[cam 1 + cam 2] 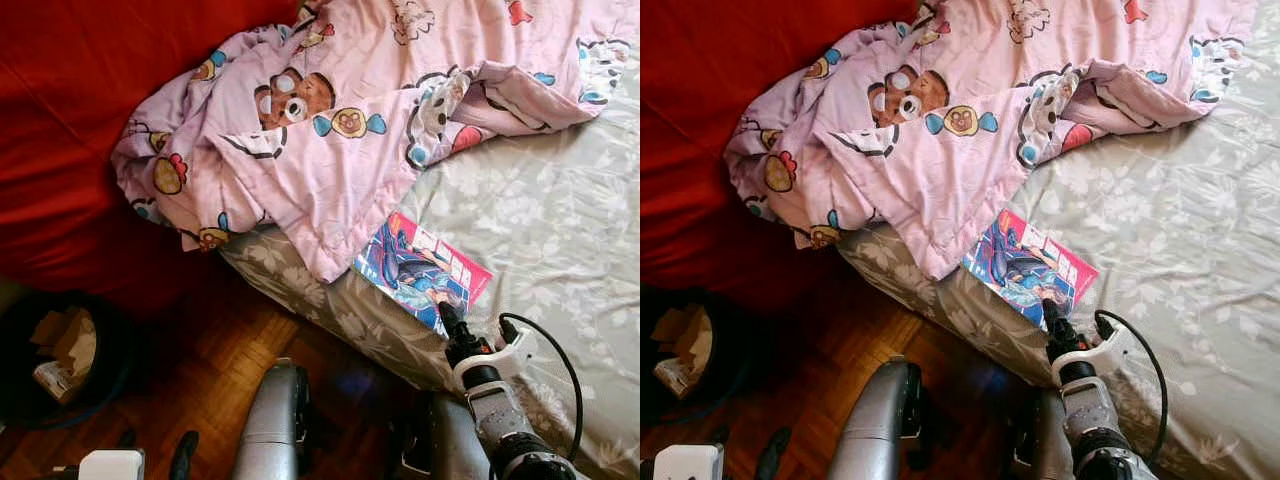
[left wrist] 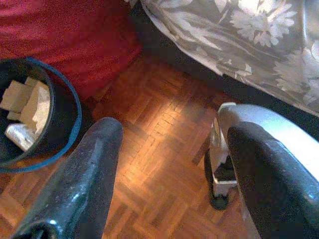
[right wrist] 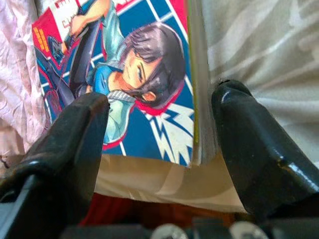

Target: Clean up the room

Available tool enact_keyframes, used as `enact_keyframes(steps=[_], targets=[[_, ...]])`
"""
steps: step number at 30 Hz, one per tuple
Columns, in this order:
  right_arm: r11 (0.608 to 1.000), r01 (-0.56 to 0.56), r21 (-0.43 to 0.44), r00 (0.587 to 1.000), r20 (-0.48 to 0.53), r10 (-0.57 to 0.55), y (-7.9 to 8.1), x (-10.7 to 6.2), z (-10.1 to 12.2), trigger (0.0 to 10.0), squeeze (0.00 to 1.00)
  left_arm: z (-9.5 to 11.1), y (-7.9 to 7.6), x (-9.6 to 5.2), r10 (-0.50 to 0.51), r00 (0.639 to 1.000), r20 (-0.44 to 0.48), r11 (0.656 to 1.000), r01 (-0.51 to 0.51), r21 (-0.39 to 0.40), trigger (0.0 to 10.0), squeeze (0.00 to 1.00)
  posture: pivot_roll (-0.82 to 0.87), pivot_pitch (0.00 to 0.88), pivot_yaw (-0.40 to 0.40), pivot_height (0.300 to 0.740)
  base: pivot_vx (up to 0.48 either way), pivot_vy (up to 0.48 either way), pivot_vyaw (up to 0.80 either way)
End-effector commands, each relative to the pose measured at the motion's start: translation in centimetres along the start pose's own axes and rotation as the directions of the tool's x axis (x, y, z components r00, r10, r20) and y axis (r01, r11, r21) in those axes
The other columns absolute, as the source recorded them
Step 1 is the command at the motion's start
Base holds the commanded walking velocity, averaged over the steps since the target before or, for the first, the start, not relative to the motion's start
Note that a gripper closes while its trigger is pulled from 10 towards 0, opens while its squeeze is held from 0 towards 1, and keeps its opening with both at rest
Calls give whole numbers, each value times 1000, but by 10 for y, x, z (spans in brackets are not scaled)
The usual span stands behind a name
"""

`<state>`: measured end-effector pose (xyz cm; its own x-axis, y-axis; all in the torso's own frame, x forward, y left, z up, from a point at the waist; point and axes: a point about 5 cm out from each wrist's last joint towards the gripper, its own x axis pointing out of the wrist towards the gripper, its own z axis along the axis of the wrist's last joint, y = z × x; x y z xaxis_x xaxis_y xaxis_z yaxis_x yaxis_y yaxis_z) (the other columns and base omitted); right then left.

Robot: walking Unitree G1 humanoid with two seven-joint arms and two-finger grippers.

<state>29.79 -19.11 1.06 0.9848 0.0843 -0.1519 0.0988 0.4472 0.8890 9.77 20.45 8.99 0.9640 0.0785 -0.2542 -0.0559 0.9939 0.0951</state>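
Note:
A comic book (image 1: 420, 265) with a blue and red cover lies flat at the near edge of the bed (image 1: 540, 220), partly beside the pink blanket (image 1: 330, 120). My right gripper (image 1: 447, 318) is at the book's near corner. In the right wrist view it (image 3: 159, 99) stands open, and the book's corner (image 3: 134, 74) lies between the two black fingers (image 3: 75, 134) without being pinched. My left gripper (image 2: 174, 132) is held high over the wooden floor, open and holding nothing.
The crumpled pink blanket with bear prints covers the bed's far part and spills over a red cover (image 1: 80, 120). A black bin (image 1: 60, 355) with cardboard scraps stands on the parquet floor (image 1: 210, 370) at the left. The grey floral sheet is bare at the right.

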Motion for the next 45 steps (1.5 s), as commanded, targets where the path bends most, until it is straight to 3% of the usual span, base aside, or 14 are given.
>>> enact_keyframes(steps=[1, 11, 16, 17, 21, 23, 27, 35, 45], targets=[[996, 55, 67, 997, -61, -51, -15, -14, -19, 10000, 0, -6, 0, -8, 7, 999, -53, 1000, -8, -12, 10000, 0, 336, 561, 153, 643, 0, 0, 0], [994, 35, 100, 990, -138, -21, -18, -21, -33, 10000, 0, -3, 0, -14, 10, 998, -63, 1000, -11, -16, 10000, 0, 349, 581, 158, 643, 0, 0, 0], [998, 14, 58, 980, -199, -3, -16, -21, -42, 10000, 0, -6, 0, -15, 12, 997, -73, 1000, -14, -18, 10000, 0, 344, 583, 154, 643, 0, 0, 0], [999, 51, 14, 985, -166, -48, -18, -20, -38, 10000, 0, -7, 0, -14, 13, 997, -74, 1000, -15, -19, 10000, 0, 342, 582, 151, 643, 0, 0, 0], [989, 146, -17, 988, -52, -146, -25, -20, -21, 10000, 0, -9, 0, -11, 15, 997, -73, 1000, -17, -21, 10000, 0, 333, 561, 144, 643, 0, 0, 0], [980, 199, -14, 980, 20, -199, -29, -21, -8, 10000, 0, -10, 0, -5, 18, 998, -65, 1000, -20, -22, 10000, 0, 325, 545, 137, 643, 0, 0, 0], [954, 282, -102, 954, 136, -268, -37, -26, 19, 10000, 0, -9, 0, 6, 18, 999, -41, 1000, -19, -23, 10000, 0, 311, 519, 129, 643, 0, 0, 0], [888, 429, -167, 889, 256, -381, -58, -47, 52, 10000, 0, -15, 0, 16, 11, 999, -42, 1000, -12, -16, 10000, 0, 279, 487, 116, 643, 0, 0, 0], [804, 556, -211, 818, 311, -484, -82, -76, 61, 10000, 0, -19, -3, 32, -6, 1000, -29, 1000, 5, -11, 10000, 0, 257, 461, 110, 643, 0, 0, 0]])
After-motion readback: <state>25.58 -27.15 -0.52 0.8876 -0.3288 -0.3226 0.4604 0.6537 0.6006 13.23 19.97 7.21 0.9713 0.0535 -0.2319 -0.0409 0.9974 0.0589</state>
